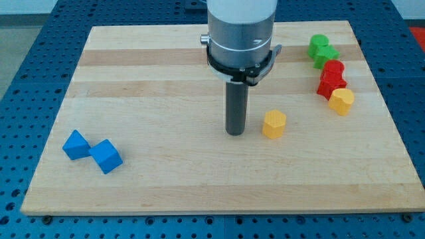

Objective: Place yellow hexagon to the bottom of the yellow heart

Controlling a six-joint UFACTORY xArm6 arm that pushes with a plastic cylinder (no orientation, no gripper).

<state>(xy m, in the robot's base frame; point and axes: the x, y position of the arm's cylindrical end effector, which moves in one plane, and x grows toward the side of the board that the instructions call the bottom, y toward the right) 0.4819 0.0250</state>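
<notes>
The yellow hexagon (273, 124) lies on the wooden board (166, 79), right of the middle. The yellow heart (342, 101) lies near the board's right edge, up and to the right of the hexagon. My tip (235, 132) rests on the board just left of the hexagon, with a small gap between them.
Two red blocks (331, 77) sit stacked in line just above the yellow heart, and two green blocks (321, 50) lie above those near the top right corner. Two blue blocks (92, 151) lie at the lower left.
</notes>
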